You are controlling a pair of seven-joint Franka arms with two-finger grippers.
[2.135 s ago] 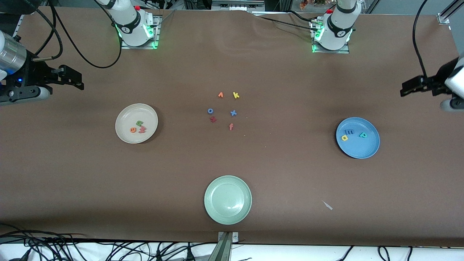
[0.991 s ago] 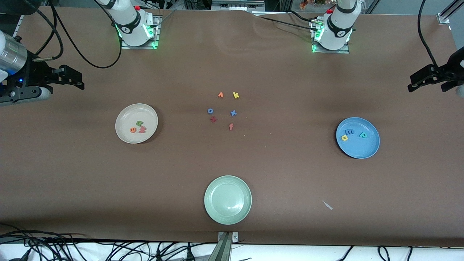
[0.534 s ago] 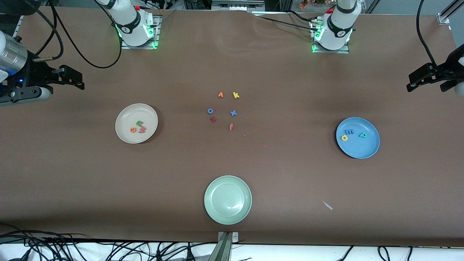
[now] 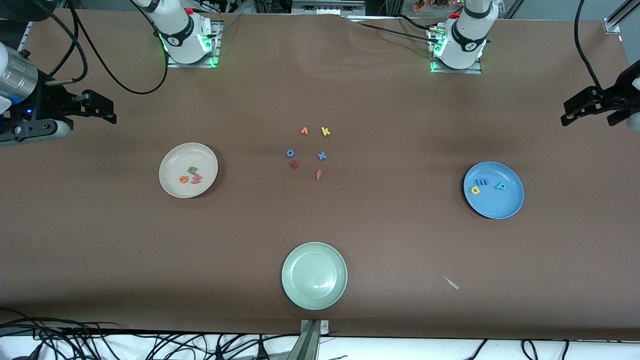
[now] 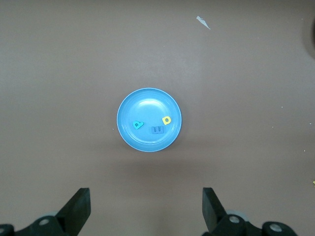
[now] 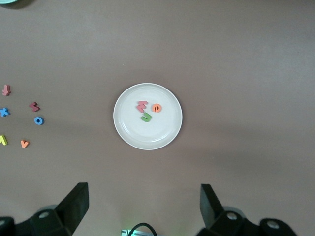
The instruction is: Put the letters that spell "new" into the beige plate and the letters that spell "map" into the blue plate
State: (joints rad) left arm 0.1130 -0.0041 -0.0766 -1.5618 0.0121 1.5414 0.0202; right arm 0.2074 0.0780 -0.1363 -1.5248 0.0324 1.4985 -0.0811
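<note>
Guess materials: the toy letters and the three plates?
Green n and blue m: likely foam or soft plastic; matte, saturated, chunky. Beige plate, blue plate, pale green plate: probably hard plastic or melamine; uniform colour, faint sheen. Ceramic cannot be ruled out.

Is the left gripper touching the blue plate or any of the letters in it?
Apart. The left wrist view shows the left gripper open, with bare table between its fingertips and the blue plate; the front view places it up at the table's edge.

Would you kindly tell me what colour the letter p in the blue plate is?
The letter p is teal, clearest in the left wrist view.
</note>
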